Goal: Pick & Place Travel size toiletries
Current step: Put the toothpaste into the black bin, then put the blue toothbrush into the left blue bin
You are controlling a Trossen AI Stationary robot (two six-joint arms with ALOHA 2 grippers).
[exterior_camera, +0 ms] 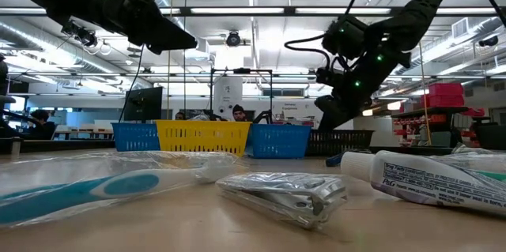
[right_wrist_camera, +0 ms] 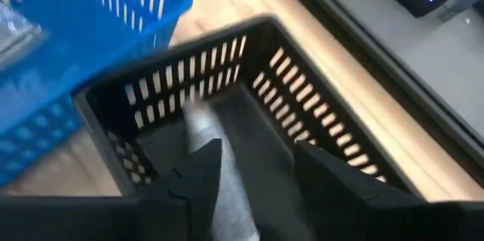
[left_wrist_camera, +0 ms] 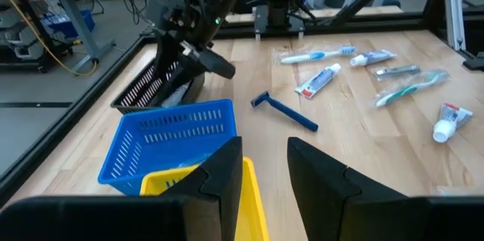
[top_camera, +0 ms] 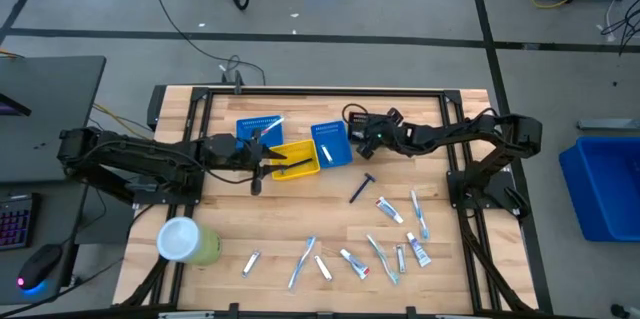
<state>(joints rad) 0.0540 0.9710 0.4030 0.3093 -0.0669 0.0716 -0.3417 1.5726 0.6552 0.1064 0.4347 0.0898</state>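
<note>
Wooden table [top_camera: 330, 244] bore, from left to right: a green cylinder [top_camera: 185, 241], then the left pincer [top_camera: 268, 164] hovering over the yellow bin [top_camera: 300, 149], fingers parted and empty. Right of it, the right pincer [right_wrist_camera: 257, 167] hung over the black bin [right_wrist_camera: 302, 120], fingers apart, a pale wrapped item [right_wrist_camera: 208, 139] lying in the bin beneath. Travel size toiletries [top_camera: 385, 209], including a dark blue razor [top_camera: 362, 187], lay scattered across the table's near half.
</note>
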